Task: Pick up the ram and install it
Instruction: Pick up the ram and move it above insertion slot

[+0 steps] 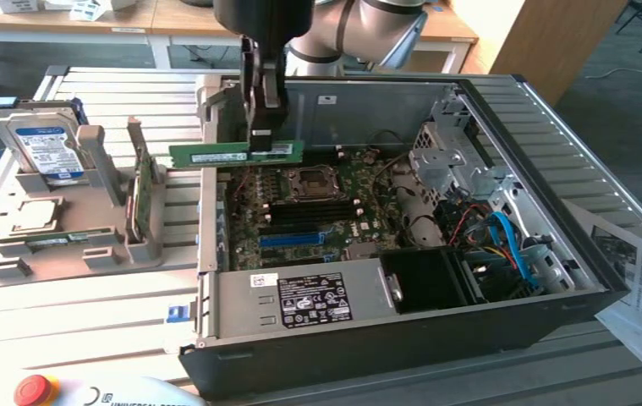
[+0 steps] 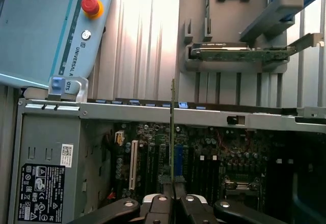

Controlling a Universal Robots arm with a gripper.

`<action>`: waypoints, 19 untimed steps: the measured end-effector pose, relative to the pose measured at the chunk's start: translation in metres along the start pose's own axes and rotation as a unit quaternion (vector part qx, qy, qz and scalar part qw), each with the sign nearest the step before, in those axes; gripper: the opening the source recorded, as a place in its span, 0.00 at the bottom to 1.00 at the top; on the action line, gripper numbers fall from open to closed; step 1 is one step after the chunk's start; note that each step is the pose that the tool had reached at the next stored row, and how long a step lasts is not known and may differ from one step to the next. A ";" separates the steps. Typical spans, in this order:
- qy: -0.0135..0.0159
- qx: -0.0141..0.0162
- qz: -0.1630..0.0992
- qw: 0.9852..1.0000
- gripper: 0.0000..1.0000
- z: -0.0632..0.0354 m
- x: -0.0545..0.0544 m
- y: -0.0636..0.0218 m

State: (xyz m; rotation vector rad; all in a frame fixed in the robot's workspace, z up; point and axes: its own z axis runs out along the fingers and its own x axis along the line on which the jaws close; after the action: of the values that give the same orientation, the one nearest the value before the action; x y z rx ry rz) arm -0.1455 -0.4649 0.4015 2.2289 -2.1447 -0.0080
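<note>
Item 1, gripper: closed tight on the ram, a green stick held level by its upper edge, hanging free.
Item 2, motherboard: below gripper, inside open computer case.

We see the arm coming in from the far side of the exterior view, its grey joint bent so that the black wrist housing points straight down. Below it the tool hangs vertical, its dark fingers drawn close together and pinched on the upper edge of the ram, which it carries level. In the wrist view we look along the tool, a finger pressed against each face of the edge-on ram.
</note>
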 end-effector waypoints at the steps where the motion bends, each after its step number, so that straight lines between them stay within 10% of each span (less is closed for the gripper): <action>1: 0.000 0.000 0.000 1.000 0.12 -0.0001 0.000 -0.0024; 19: 0.000 0.000 0.000 1.000 0.12 -0.0015 0.006 -0.0437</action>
State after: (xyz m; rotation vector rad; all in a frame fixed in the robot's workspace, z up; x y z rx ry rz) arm -0.1015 -0.4690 0.4016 2.2285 -2.1445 -0.0087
